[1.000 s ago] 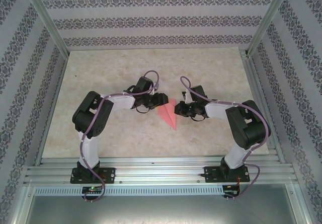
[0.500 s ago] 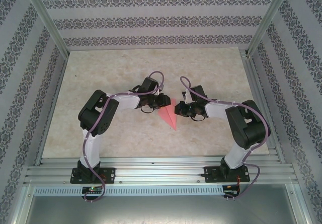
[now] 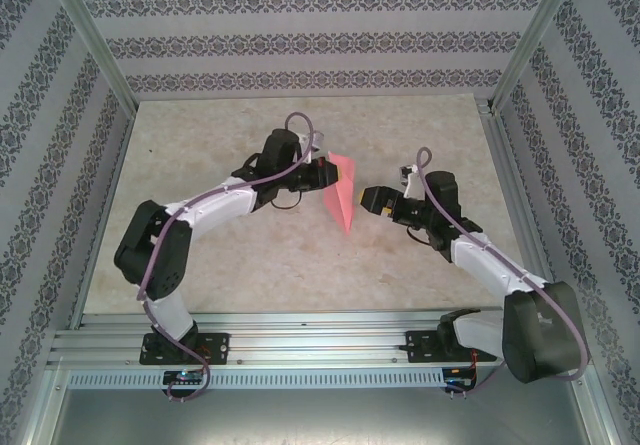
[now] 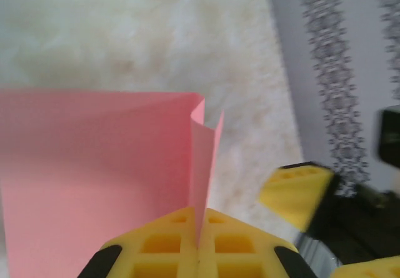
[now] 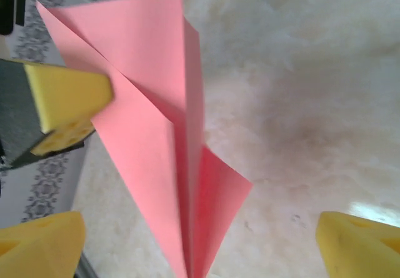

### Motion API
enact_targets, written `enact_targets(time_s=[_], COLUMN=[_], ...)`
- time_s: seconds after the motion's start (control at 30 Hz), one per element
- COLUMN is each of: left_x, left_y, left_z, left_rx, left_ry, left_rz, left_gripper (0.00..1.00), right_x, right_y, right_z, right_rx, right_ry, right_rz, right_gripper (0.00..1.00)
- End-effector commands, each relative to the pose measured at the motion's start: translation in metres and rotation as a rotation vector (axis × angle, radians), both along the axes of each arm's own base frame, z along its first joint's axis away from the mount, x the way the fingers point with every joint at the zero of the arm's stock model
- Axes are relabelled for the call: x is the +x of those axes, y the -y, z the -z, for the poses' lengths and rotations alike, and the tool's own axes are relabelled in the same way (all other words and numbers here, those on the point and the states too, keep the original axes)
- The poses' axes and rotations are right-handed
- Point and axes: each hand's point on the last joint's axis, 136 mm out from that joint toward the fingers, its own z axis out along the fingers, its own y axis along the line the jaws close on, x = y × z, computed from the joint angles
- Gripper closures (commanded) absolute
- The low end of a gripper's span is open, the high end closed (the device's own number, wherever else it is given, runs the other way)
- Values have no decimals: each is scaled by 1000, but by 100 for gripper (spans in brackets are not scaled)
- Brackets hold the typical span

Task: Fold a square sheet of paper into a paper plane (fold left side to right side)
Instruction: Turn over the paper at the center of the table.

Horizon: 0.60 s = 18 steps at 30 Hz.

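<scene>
The creased paper plane (image 5: 153,128) has the left gripper (image 5: 94,100) touching its upper edge. The right gripper (image 5: 197,250) gapes wide.

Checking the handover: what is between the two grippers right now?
The plane, pinched in the left gripper; the open right gripper faces it from the other side, as the top view shows.

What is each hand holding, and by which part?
Left hand pinches the paper plane by its upright centre fold, near the wide end. Right hand is open, holding nothing.
</scene>
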Motion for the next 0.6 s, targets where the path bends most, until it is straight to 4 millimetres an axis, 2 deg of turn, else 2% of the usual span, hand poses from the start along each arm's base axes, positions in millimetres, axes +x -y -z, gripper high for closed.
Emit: enact_targets(time_s=[0.0, 0.13, 0.33, 0.47, 0.57], left_x=[-5, -10, -15, -15, -16], left_y=[5, 5, 12, 15, 17], left_z=[-56, -78, -91, -94, -95], left_rx=[-76, -122, -198, -223, -233], left_ry=[164, 186, 180, 171, 168], left_rz=[38, 53, 87, 100, 112], left_gripper=[94, 94, 93, 93, 93], right_x=[-9, -17, -19, -15, -16], right_y=[-17, -29, -45, -48, -51], right_z=[-40, -60, -53, -47, -51], right_rx=[162, 270, 280, 303, 346], right_ry=[101, 135, 86, 56, 59], right_rz=[-109, -180, -211, -204, -218], right_gripper=[2, 2, 2, 2, 7])
